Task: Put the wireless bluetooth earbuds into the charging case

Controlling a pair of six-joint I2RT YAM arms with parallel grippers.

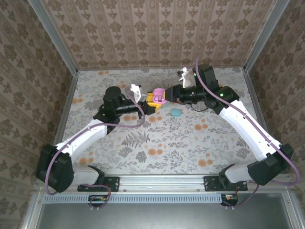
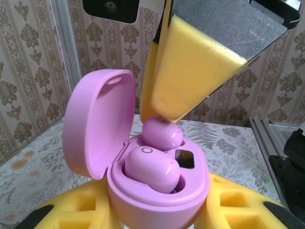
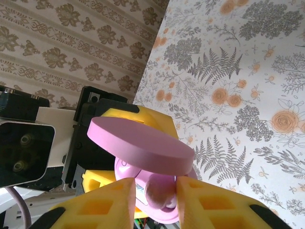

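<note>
One glossy pink oval earbud (image 2: 151, 168) sits in the open pink plastic charging case (image 2: 95, 124), which my left gripper (image 2: 157, 212) clamps. My right gripper (image 3: 156, 187) straddles the second earbud (image 2: 162, 133) at its slot. I cannot tell if it squeezes. If half-seated, the bud could cling and lift out.

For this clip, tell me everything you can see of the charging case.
The charging case is glossy pink plastic with a rounded shape. It is gripped at its base between the yellow foam pads of the left pincer. Its hinged lid stands open. One earbud sits in the near well. A second earbud is at the far well, between the pads of the right pincer. A small dark panel sits inside beside them.
</note>
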